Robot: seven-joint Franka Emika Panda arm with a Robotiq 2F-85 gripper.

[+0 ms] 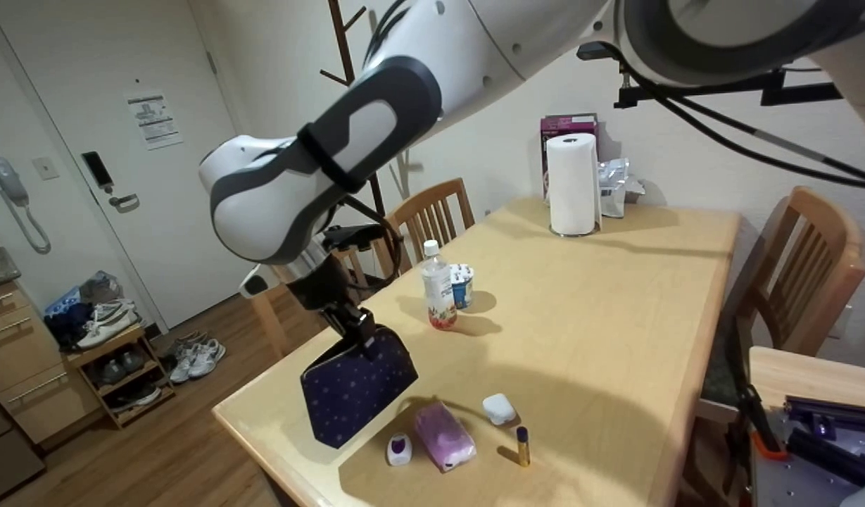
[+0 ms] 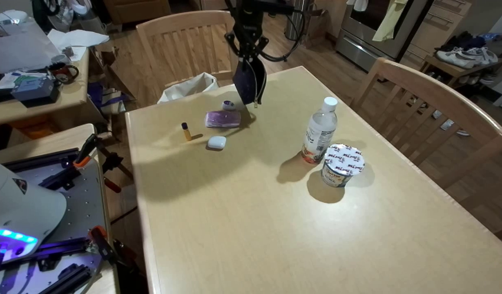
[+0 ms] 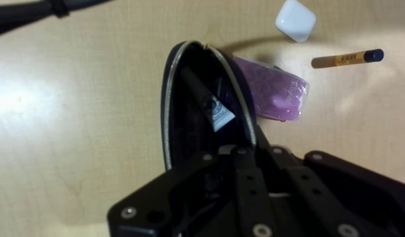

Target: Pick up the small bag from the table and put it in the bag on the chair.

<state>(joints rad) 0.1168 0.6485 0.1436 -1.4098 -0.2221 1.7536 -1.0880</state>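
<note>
Navy pouch (image 1: 362, 391): above the table (image 1: 580, 317), unzipped.
Gripper (image 1: 365, 335): we pinch the pouch by one side.
White bag (image 2: 189, 89): beside the table, partly hidden.

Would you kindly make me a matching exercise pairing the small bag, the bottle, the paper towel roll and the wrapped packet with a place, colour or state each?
1. Small bag
2. Bottle
3. Paper towel roll
4. Wrapped packet

A. Upright in front of a box
B. Light purple, lying on the table
C. Open, held by the gripper
D. Standing beside a lidded cup

Pairs: 1-C, 2-D, 3-A, 4-B.
</note>
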